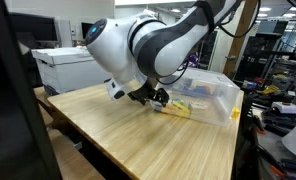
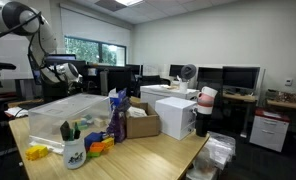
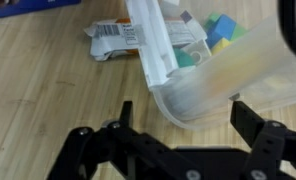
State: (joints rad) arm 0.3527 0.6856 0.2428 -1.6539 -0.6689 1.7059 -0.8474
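My gripper (image 3: 183, 106) stands open, its two black fingers (image 3: 254, 124) spread wide on either side of a rounded corner of a clear plastic bin (image 3: 203, 85). Nothing is gripped. Blue, green and yellow blocks (image 3: 220, 30) show through the bin's wall. A flat printed packet (image 3: 114, 40) lies on the wooden table (image 3: 38, 90) just beyond the bin. In the first exterior view the gripper (image 1: 154, 97) (image 2: 68, 70) hangs low at the bin's (image 1: 206, 93) (image 2: 60, 115) edge. A yellow item (image 1: 174, 109) lies inside the bin near the fingers.
On the table (image 2: 148, 155) stand a mug of pens (image 2: 75, 150), a purple bag (image 2: 118, 115), a cardboard box (image 2: 140, 122) and a white box (image 2: 178, 115). A white chest (image 1: 68, 68) stands behind the table. Desks with monitors fill the room.
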